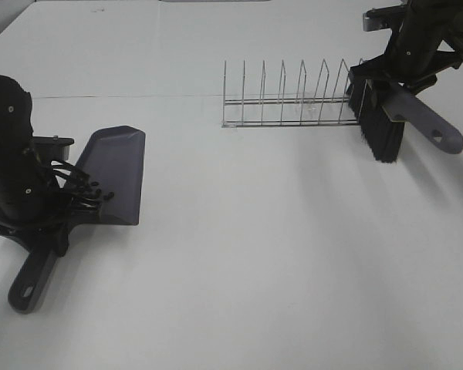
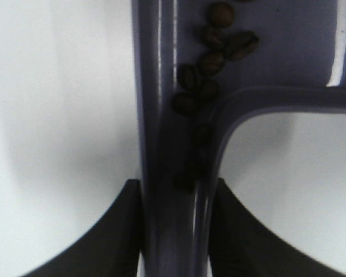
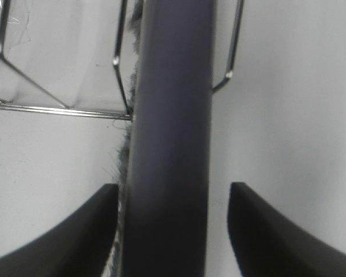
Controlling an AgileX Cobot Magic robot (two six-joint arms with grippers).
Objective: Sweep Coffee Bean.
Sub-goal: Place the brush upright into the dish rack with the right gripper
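The grey dustpan (image 1: 116, 169) lies on the white table at the left, its handle (image 1: 31, 281) pointing toward the front edge. My left gripper (image 1: 48, 231) is shut on that handle, as the left wrist view (image 2: 176, 186) shows. Several coffee beans (image 2: 210, 63) lie inside the pan against its back wall and in the handle's channel. The brush with black bristles (image 1: 382, 135) and a grey handle (image 1: 428, 123) stands tilted at the right end of the wire rack. My right gripper (image 1: 393, 77) straddles the brush handle (image 3: 170, 144), with a gap showing beside each finger (image 3: 265, 231).
A wire rack (image 1: 289, 96) with several upright dividers stands at the back, middle to right. The white table (image 1: 278, 254) stretches bare from the dustpan to the right edge. The left arm's black body and cables (image 1: 69, 185) stand beside the pan.
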